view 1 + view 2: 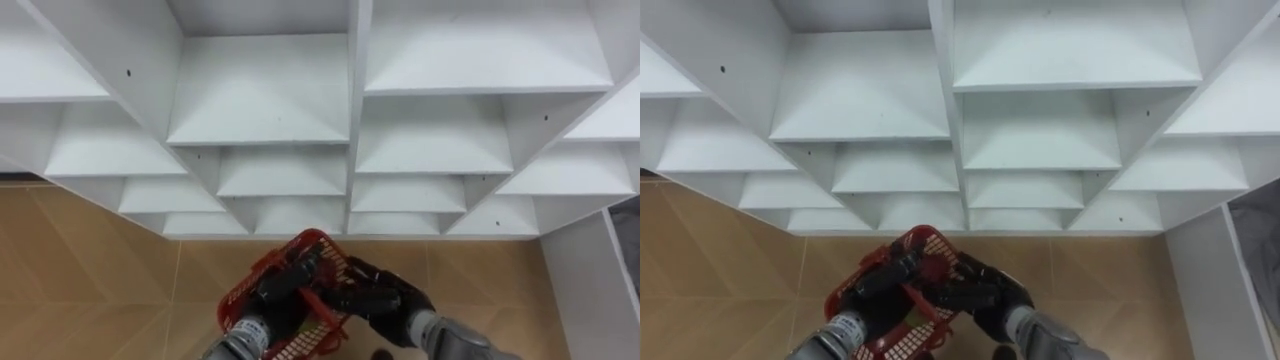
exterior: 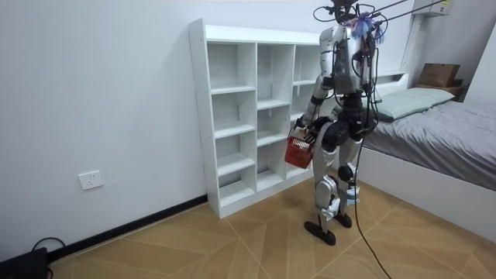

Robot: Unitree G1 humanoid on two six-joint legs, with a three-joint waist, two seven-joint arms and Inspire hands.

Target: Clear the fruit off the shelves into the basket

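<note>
Robot: stands upright on the wooden floor (image 2: 232,240), right of centre in the room view, facing the closet at close range.
Closet (image 2: 198,116): a white unit of open compartments against the wall; in the eye views its shelves spread across the upper part of the frame.
Basket (image 1: 312,240): red plastic mesh, at the bottom centre of the eye views, held at hip level just in front of the closet's lower shelves.
Left hand (image 1: 283,283): fingers closed around the basket's handle.
Right hand (image 1: 372,300): fingers open at the basket's right side.
Fruit: the 2 hands cover much of the basket's inside, so I cannot tell what lies in it.
Bed (image 2: 434,116): far right of the room view, behind the robot.
</note>
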